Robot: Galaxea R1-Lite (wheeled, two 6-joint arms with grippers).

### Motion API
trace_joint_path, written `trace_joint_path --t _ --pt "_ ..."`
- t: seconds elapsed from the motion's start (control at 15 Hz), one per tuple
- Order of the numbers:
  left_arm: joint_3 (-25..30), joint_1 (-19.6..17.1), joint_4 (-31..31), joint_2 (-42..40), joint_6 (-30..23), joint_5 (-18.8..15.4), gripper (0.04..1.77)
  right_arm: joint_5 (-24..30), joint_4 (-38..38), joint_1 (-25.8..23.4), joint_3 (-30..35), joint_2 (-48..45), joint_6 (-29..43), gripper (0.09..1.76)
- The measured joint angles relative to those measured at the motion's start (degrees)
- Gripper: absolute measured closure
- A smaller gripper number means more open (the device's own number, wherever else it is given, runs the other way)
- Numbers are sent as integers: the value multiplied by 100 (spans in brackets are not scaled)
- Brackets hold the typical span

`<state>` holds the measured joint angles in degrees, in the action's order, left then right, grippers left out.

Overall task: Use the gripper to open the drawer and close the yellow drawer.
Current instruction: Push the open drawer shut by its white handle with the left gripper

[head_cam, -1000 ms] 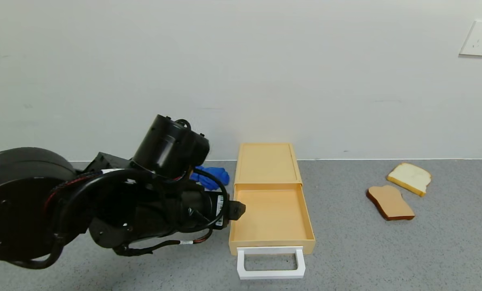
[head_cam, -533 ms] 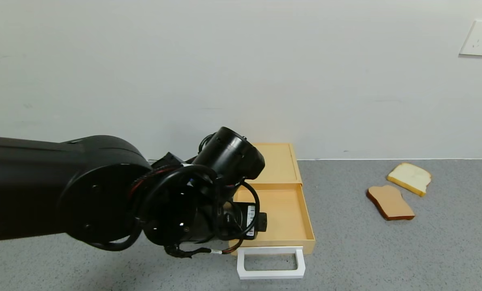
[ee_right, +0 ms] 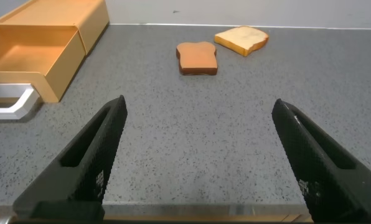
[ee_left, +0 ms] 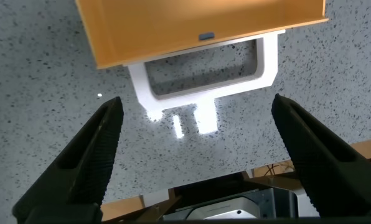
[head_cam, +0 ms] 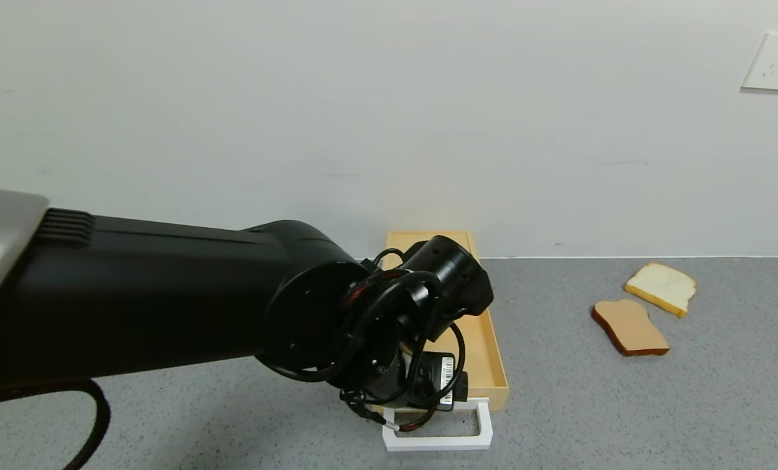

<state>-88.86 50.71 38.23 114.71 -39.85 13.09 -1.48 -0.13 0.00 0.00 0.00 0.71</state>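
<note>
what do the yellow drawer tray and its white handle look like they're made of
The shallow tan-yellow drawer tray: probably matte moulded plastic, going by its thin, even, grainless walls. The white rectangular loop handle: likely plastic too, since it looks smooth and evenly coloured.

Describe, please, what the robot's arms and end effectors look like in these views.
The left arm is a bulky black casing with a silver-grey section near the shoulder, ribbed vents, and looping black cables with some red wiring. A white barcode label sits near the left end effector, whose fingers are black, wedge-shaped and ridged. The right end effector has matching black ridged fingers.
</note>
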Motion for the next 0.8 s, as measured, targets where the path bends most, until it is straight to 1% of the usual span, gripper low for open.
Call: trace_joint_path --t 0.27,0.4,0.53,0.8 --pt "-196 116 40 347 6 -52 9 0 2 0 0 0 0 14" --pt "-194 206 55 466 49 -63 9 2 2 0 0 0 0 14" --pt "-191 293 60 557 50 -157 9 0 2 0 0 0 0 14" --pt "-207 396 63 728 57 -168 9 2 0 0 0 0 0 14"
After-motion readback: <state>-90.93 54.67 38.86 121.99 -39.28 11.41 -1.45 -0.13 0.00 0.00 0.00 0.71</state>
